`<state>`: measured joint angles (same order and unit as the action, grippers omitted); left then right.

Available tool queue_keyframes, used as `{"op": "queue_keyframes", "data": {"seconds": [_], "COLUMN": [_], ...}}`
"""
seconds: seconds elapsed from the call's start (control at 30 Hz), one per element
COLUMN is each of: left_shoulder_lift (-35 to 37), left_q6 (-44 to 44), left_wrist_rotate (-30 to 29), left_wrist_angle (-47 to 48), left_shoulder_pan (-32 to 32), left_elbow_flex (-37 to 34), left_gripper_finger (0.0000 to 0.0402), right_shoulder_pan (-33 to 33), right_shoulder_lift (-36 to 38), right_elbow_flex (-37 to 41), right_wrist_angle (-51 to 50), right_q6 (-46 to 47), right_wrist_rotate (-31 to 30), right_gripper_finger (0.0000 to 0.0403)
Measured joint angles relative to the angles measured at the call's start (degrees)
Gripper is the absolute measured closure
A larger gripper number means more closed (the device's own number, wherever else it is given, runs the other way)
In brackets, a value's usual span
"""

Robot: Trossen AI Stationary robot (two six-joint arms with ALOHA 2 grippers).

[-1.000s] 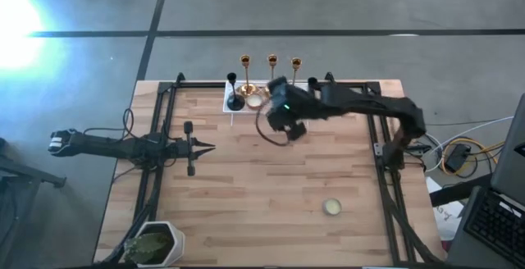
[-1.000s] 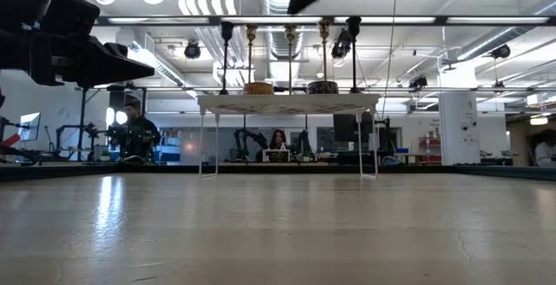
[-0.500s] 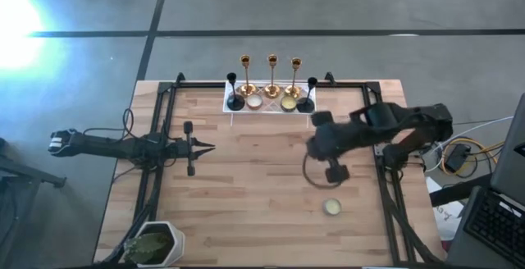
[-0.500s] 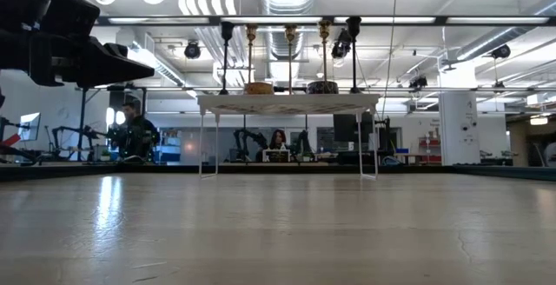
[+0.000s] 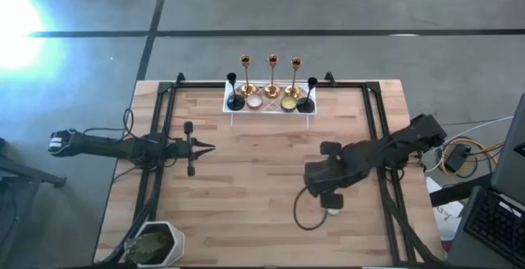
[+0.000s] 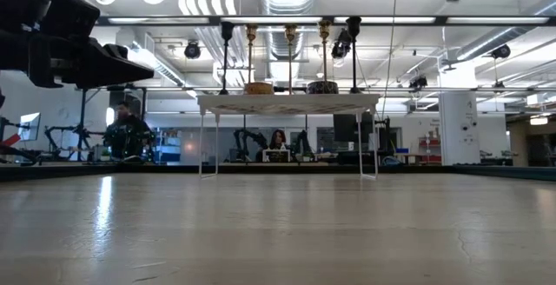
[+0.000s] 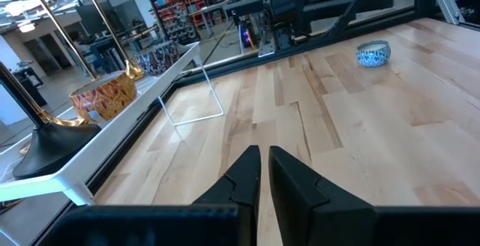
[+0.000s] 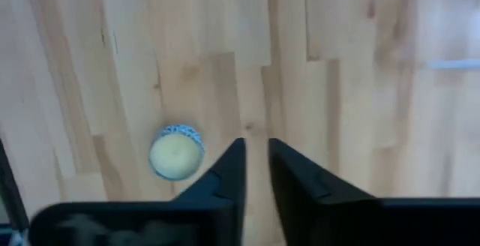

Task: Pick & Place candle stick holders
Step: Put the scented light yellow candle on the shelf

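Note:
The white lattice tray (image 5: 271, 105) stands at the table's far edge. It holds three tall gold sticks (image 5: 271, 76), two black ones (image 5: 235, 99) and two low cups (image 5: 288, 102). A third blue-and-white cup (image 8: 176, 153) sits alone on the wood at the near right, and also shows in the left wrist view (image 7: 373, 53). My right gripper (image 8: 256, 152) hovers above the table beside this cup, pointing down, fingers a narrow gap apart and empty. In the high view my right gripper (image 5: 326, 191) half covers the cup (image 5: 333, 210). My left gripper (image 7: 264, 160) is shut and empty at the table's left (image 5: 201, 146).
A white pot with a green plant (image 5: 156, 244) stands at the near left corner. Black frame rails (image 5: 373, 129) run along the table's sides. The tray stands on thin white legs (image 6: 201, 142). Bare wood (image 5: 246, 187) lies between the arms.
My right gripper has swung from the tray at the far edge toward the table's near right, and now stands over the lone cup, pointing down. The cup and the things on the tray have not moved.

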<state>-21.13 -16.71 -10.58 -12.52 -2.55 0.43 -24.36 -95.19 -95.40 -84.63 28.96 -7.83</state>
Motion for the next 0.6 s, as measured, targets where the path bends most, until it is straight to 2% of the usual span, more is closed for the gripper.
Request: {"op": "queue_keyframes", "data": {"seconds": [0.1,0.37,0.5,0.6], "left_shoulder_lift": [0.0,0.0,0.0,0.0], "left_q6": [0.0,0.0,0.0,0.0], "left_wrist_rotate": [0.0,0.0,0.0,0.0], "left_wrist_angle": [0.1,0.3,0.3,0.3], "left_shoulder_pan": [0.0,0.0,0.0,0.0], "left_elbow_flex": [0.0,0.0,0.0,0.0], "left_gripper_finger": [0.0368,0.0368,0.0368,0.0368], "right_shoulder_pan": [0.0,-2.0,-4.9,-7.3], "right_shoulder_lift": [0.0,0.2,0.2,0.2], "right_elbow_flex": [3.7,10.2,15.2,19.1], "right_wrist_angle": [2.8,7.2,9.9,13.7], "right_q6": [5.2,11.7,15.8,18.5], "right_wrist_rotate": [1.5,1.7,1.9,1.8], "right_gripper_finger": [0.0303,0.0108,0.0050,0.0033]}}
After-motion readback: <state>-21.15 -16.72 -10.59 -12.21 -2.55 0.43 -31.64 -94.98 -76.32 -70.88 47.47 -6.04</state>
